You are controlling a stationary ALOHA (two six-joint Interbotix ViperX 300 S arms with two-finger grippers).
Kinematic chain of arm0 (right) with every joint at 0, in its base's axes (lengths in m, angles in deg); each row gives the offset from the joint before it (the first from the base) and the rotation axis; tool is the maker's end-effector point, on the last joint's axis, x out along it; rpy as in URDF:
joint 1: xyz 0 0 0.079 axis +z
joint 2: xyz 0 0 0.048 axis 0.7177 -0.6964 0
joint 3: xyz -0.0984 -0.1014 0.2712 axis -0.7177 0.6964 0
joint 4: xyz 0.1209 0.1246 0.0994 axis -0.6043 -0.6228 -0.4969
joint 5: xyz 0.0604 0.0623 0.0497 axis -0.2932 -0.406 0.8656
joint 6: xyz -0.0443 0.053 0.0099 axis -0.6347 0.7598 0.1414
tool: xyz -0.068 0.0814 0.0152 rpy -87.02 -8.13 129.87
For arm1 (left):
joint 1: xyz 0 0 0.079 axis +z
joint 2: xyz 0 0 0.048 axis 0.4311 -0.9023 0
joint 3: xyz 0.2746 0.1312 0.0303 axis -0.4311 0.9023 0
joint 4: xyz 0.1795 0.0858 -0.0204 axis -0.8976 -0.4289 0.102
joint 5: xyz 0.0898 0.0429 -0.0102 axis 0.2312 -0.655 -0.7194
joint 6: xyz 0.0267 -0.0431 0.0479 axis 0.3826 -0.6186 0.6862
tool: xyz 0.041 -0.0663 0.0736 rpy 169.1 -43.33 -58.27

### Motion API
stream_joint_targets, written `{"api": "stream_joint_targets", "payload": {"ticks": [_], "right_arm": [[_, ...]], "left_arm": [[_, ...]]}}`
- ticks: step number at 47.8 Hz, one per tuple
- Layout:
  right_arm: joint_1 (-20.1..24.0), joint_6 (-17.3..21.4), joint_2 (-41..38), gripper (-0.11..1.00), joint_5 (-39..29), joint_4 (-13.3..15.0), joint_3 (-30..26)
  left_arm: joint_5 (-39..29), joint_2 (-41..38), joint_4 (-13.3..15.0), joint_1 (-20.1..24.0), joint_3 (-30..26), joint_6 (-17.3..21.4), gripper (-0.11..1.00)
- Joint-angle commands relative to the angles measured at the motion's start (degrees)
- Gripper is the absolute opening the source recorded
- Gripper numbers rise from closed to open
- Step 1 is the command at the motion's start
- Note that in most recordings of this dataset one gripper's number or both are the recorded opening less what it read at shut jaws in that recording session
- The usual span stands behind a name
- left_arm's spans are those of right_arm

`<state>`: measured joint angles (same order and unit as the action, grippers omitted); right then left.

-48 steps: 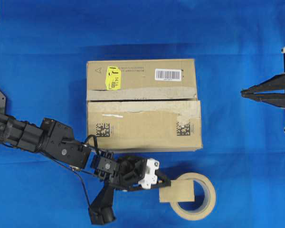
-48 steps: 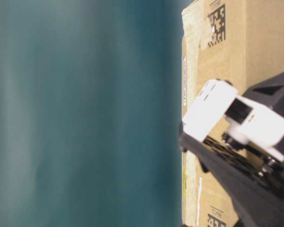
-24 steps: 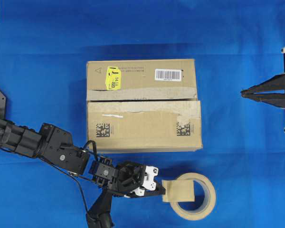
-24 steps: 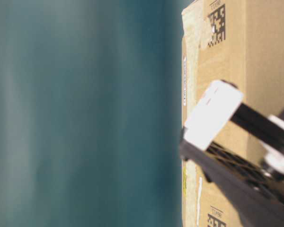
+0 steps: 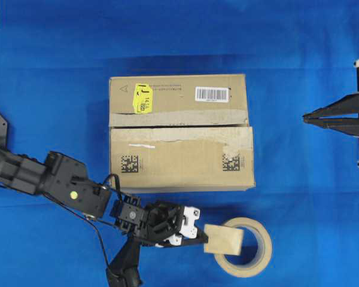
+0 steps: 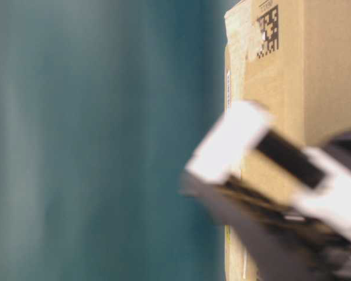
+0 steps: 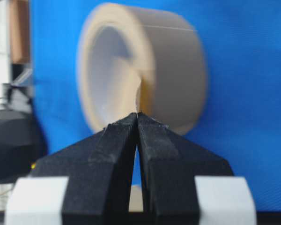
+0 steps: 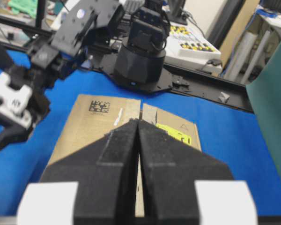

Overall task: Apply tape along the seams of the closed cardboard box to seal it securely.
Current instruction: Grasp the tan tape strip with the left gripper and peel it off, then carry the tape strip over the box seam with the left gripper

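Two black fingers (image 7: pixel 119 140) of the left gripper (image 5: pixel 198 237) are pressed together on the near edge of the tape (image 5: pixel 223 239), a tan strip draped over the tape roll (image 5: pixel 246 246) just below the cardboard box (image 5: pixel 180 131). To peel cleanly, I'd lift slowly and away from the roll, keeping the strip flat. Far right, the right gripper (image 5: pixel 306 118) rests with its jaws together, empty. The seams (image 5: pixel 179 126) await tape.

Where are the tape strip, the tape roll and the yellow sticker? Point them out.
tape strip (image 5: pixel 223 240), overhead view, middle of the tan flap.
tape roll (image 5: pixel 258 268), overhead view, lower right of the ring.
yellow sticker (image 5: pixel 142 98), overhead view, its centre.
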<state>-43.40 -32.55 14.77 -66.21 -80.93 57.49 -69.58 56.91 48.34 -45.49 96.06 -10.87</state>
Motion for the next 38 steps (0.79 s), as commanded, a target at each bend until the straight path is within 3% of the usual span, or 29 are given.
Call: {"api": "stream_joint_targets", "payload": {"ticks": [1, 25, 38], "right_arm": [[0.18, 0.26, -0.26, 0.00, 0.00, 0.00, -1.58], [0.09, 0.35, -1.14, 0.00, -1.05, 0.09, -1.41], [0.18, 0.35, -1.32, 0.00, -1.23, 0.00, -1.32]], "left_arm": [[-1.14, 4.75, 0.00, 0.88, -1.58, 0.18, 0.00], [-5.80, 16.87, -0.18, 5.71, -1.41, 5.63, 0.00], [-5.80, 20.65, -0.35, 12.22, -1.05, 10.11, 0.00]]}}
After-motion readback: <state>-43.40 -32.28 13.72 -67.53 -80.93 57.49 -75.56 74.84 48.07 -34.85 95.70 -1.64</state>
